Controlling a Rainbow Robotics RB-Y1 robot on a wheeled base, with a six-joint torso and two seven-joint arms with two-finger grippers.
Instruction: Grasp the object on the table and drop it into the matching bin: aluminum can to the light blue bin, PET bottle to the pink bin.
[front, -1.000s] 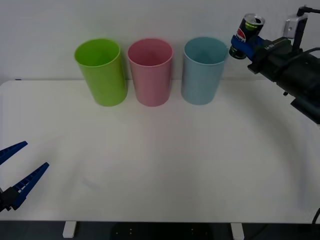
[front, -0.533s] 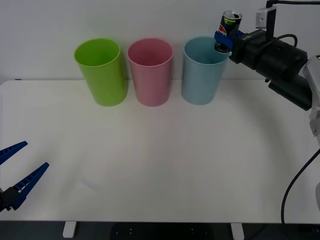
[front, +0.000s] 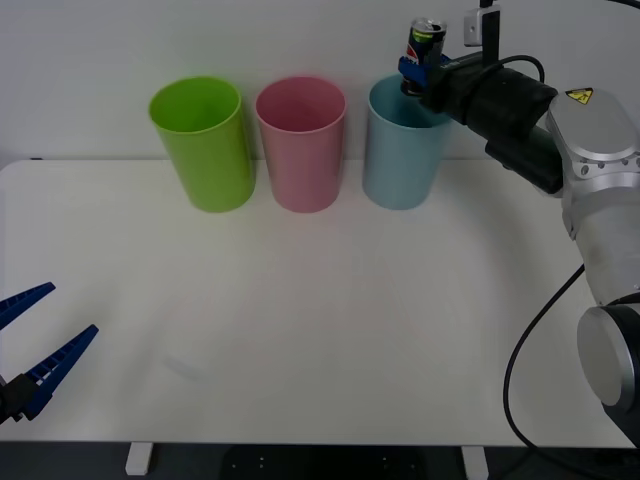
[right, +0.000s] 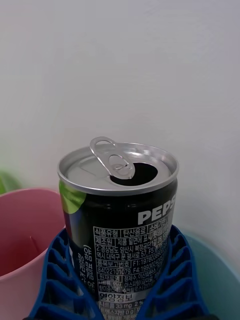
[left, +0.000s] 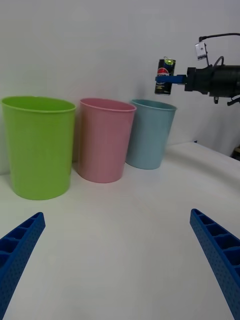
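Observation:
The aluminum can (front: 424, 42), dark with a silver top and open tab, is held upright in the air by my right gripper (front: 414, 72), shut on it. It hangs above the opening of the light blue bin (front: 402, 150). In the right wrist view the can (right: 120, 220) sits between the blue fingers (right: 55, 280), with the pink bin (right: 20, 235) beside and the light blue bin's rim (right: 220, 270) below. The left wrist view shows the can (left: 165, 76) above the light blue bin (left: 147, 132). My left gripper (front: 30, 345) hangs open at the table's (front: 320, 330) near left edge.
A lime green bin (front: 203, 143) stands left of the pink bin (front: 301, 142) in a row along the table's back edge. A white wall rises behind them. The right arm (front: 560, 140) reaches over the table's back right.
My right gripper has carried the can leftward and a little lower, from right of the light blue bin to above its opening. The left gripper has stayed still.

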